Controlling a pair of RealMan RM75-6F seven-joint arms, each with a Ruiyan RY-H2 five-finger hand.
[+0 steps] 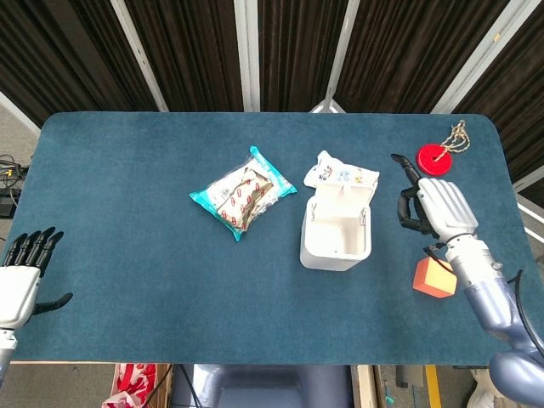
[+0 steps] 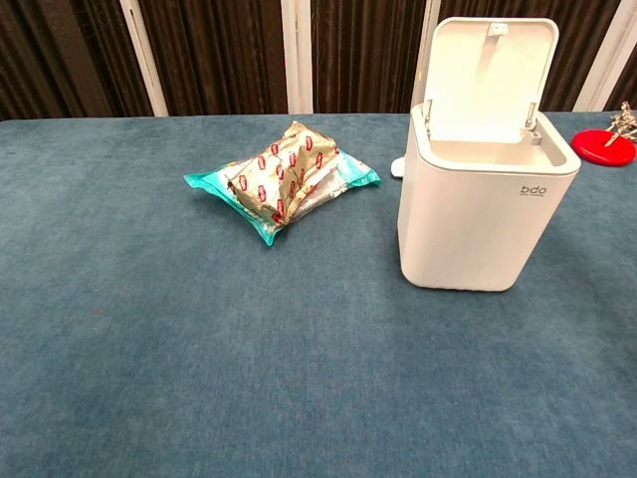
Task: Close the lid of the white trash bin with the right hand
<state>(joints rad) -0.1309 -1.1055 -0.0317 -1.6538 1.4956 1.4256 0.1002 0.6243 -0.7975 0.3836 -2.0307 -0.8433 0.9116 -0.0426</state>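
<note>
The white trash bin (image 1: 334, 240) (image 2: 485, 214) stands right of the table's middle. Its lid (image 1: 343, 201) (image 2: 491, 75) is raised upright at the back and the inside shows empty. My right hand (image 1: 432, 209) hovers to the right of the bin, level with the lid and apart from it. It holds nothing; most fingers are curled in and one is stretched out toward the far side. My left hand (image 1: 20, 274) lies at the table's near left edge with its fingers apart and nothing in it. The chest view shows neither hand.
A teal-edged snack bag (image 1: 242, 194) (image 2: 281, 179) lies left of the bin. A white packet (image 1: 341, 174) sits just behind the lid. A red disc (image 1: 434, 159) (image 2: 604, 146) with a cord is at the far right, an orange cube (image 1: 433, 276) near the right forearm.
</note>
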